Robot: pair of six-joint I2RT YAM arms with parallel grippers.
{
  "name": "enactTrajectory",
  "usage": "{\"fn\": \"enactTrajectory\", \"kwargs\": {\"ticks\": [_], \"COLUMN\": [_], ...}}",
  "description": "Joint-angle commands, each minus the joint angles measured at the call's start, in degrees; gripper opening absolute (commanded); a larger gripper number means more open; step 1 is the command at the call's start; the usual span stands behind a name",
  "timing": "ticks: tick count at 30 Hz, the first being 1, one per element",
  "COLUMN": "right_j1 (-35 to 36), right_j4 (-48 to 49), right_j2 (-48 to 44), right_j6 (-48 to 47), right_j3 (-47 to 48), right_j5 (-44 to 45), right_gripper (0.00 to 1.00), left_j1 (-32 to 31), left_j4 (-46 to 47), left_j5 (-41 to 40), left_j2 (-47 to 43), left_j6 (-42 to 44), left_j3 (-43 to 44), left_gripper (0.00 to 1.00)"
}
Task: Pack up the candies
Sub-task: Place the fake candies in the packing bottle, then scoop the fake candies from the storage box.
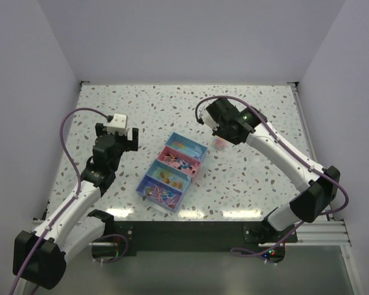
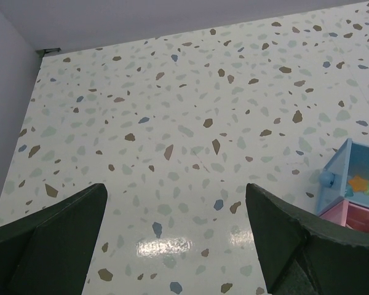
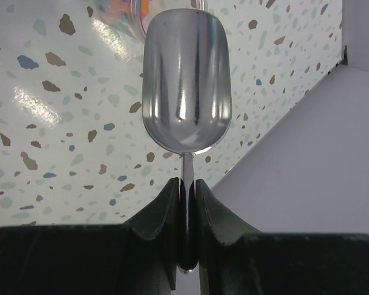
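The candies (image 1: 171, 179) lie as small mixed-colour sweets in a four-compartment blue and pink tray (image 1: 200, 149) at the table's middle. More of them show in a clear container (image 1: 220, 145) just right of the tray. My right gripper (image 1: 226, 131) hovers by that container. In the right wrist view it (image 3: 186, 184) is shut on the handle of a metal scoop (image 3: 184, 80). The scoop's bowl is empty and its tip reaches the container's rim (image 3: 135, 12). My left gripper (image 1: 130, 139) is open and empty over bare table left of the tray. The tray's corner (image 2: 335, 175) shows at the right of the left wrist view.
White walls close the table at the back and both sides. The speckled tabletop (image 1: 141, 104) stretches behind the tray. The right wall (image 3: 307, 172) is well away from the scoop.
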Motion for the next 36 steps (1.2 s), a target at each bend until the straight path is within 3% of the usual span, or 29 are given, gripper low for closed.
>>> {"fn": "enactTrajectory", "kwargs": {"ticks": [1,6,17,25,27,36], "right_j1": [0.37,0.37,0.46,2.21,2.92,5.47], "right_j4": [-0.29,0.06,-5.83,-13.03,-14.96,-20.32], "right_j2": [-3.63,-6.36,-4.69,3.2,5.23,14.73], "right_j6": [-1.52,-0.46,7.0,12.72,13.6,17.73], "right_j3": [1.93,3.16,9.85,14.84,16.08,22.33], "right_j5": [2.78,-1.53,-25.68,-29.48,-29.22,-31.15], "right_gripper": [0.0,0.0,0.0,0.0,0.0,0.0], "left_j1": [-0.48,-0.48,-0.48,-0.48,-0.48,-0.75], "left_j4": [4.0,4.36,0.32,-3.46,-4.16,-4.96], "left_j5": [0.62,2.73,18.1,28.65,29.27,32.35], "left_j2": [0.08,0.61,6.13,13.87,16.25,20.56], "left_j6": [1.05,0.35,-5.1,-7.83,-8.35,-8.79], "left_j3": [-0.09,-0.53,1.32,5.01,6.14,8.0], "left_gripper": [1.0,1.0,0.98,0.84,0.78,0.68]}}
